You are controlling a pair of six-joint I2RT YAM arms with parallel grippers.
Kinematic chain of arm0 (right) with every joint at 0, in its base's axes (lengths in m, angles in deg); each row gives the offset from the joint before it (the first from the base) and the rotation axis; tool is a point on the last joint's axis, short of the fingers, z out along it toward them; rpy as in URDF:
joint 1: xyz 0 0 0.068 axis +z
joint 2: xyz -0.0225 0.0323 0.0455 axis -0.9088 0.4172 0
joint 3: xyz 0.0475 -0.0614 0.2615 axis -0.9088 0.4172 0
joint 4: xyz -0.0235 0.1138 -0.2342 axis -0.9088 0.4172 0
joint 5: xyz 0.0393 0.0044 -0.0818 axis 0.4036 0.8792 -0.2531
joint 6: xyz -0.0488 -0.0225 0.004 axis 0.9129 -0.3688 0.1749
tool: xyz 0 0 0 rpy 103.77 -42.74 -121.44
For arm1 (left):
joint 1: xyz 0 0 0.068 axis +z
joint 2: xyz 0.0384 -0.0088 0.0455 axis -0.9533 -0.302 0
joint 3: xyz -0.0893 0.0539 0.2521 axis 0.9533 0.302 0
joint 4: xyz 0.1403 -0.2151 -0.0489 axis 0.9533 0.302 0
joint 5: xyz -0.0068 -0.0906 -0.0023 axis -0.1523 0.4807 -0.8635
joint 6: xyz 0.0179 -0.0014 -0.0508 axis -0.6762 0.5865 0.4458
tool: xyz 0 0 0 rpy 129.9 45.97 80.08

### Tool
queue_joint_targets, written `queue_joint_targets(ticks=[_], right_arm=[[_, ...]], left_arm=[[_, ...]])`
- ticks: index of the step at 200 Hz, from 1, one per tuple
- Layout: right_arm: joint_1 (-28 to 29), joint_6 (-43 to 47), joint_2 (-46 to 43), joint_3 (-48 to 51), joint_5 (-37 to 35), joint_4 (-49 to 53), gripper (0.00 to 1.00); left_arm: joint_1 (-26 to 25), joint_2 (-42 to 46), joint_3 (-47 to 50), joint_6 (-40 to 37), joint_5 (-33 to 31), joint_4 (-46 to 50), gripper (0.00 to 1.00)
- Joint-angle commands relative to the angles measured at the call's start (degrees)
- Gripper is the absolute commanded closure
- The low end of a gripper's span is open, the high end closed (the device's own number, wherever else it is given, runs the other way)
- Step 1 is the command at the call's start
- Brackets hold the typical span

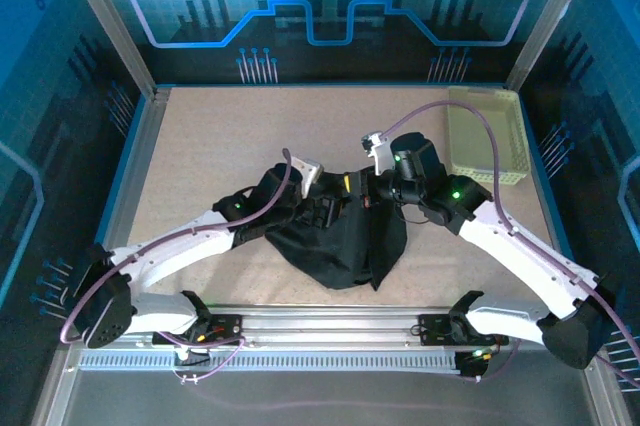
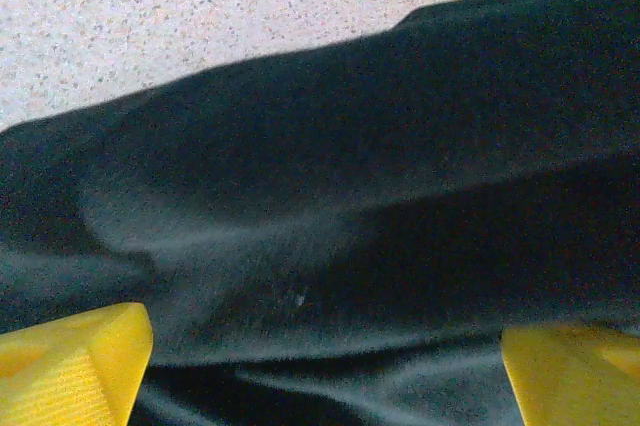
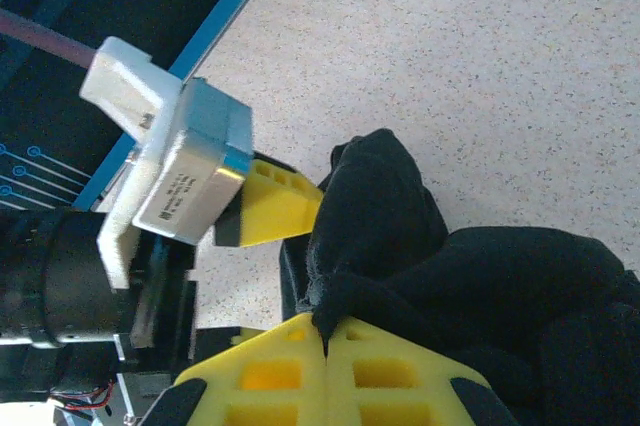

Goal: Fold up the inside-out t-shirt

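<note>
Left wrist view: the left jaws stand wide apart over the plain black soft fabric t-shirt (image 2: 350, 196), gripping nothing. The right jaws are closed, pinching its fold.

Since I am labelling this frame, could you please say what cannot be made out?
Top view: the t-shirt is a bunched black heap; its own folds hide sleeves and collar.
Left wrist view: the open left gripper is cut off by the bottom edge.
Right wrist view: the right gripper, shut on the t-shirt, hides how much cloth it pinches.
</note>
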Motion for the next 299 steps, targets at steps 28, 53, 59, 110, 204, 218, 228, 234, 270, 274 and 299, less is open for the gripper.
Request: queue_joint_targets(ticks=[28, 53, 59, 110, 204, 218, 228, 234, 270, 274, 299], right_arm=[[1.7, 1.0, -1.3, -2.3, 1.4, -0.5, 1.0], [2.1, 2.9, -1.1, -0.8, -5.0, 1.0, 1.0], [2.1, 3.4, -0.9, -0.4, -6.0, 1.5, 1.0], [0.7, 4.3, 2.4, 0.3, -16.8, 4.6, 1.0], [-3.6, 4.6, 11.5, -5.9, -17.7, 5.5, 0.81], [-3.5, 4.0, 13.2, -7.0, -20.3, 8.2, 0.62], [-2.4, 4.2, 12.2, -6.2, -22.2, 8.2, 0.49], [-1.4, 4.6, 10.7, -5.2, -23.1, 7.4, 0.43], [5.8, 6.3, 3.8, -0.1, -20.6, 3.5, 0.32], [6.5, 6.1, 3.5, 0.5, -19.7, 2.7, 0.32], [10.9, 4.6, 3.7, 5.0, -15.6, -3.6, 0.32]], left_arm=[[-0.1, -4.6, -1.9, -3.2, -5.8, -3.8, 0.26], [0.2, -3.6, -1.2, -3.2, -9.8, -7.0, 0.55], [0.5, -3.2, -1.2, -3.3, -9.8, -7.4, 0.62], [0.7, 3.4, -0.1, -2.5, -3.8, -6.5, 1.0], [2.1, 21.6, 4.4, 1.3, 5.9, 3.1, 1.0], [3.6, 18.2, 3.8, 3.5, 5.4, 3.7, 1.0], [4.7, 15.9, 3.1, 4.9, 5.6, 4.2, 1.0], [5.1, 14.9, 2.8, 5.5, 5.9, 4.2, 1.0], [5.9, 13.4, 3.6, 6.7, 7.5, 0.8, 1.0], [5.9, 13.3, 3.6, 6.8, 7.6, 0.6, 1.0], [6.3, 13.2, 3.5, 7.0, 8.2, -0.1, 1.0]])
